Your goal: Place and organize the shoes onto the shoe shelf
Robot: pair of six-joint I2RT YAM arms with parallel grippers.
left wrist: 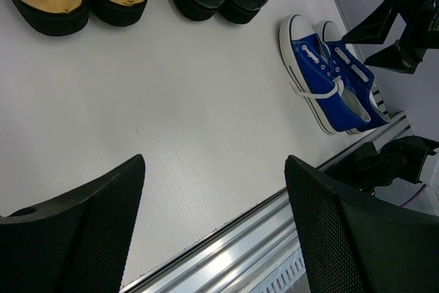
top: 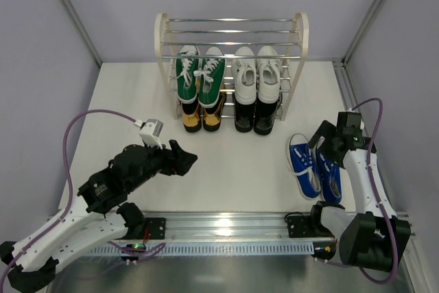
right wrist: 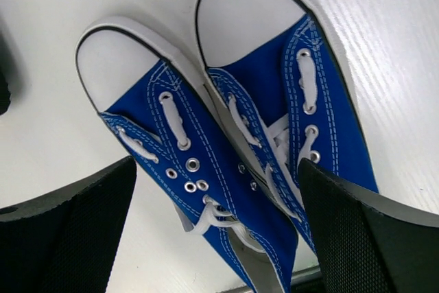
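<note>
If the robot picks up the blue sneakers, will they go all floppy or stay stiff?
The blue canvas sneakers look soft on top, so the cloth sides would probably squash a bit when squeezed. The white rubber toe caps look firmer, so the fronts likely keep their shape. The loose laces may dangle and could snag.

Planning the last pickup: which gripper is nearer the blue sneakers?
Right. The right gripper hovers just above the blue sneakers, fingers open; the left gripper sits far off to their left.
</note>
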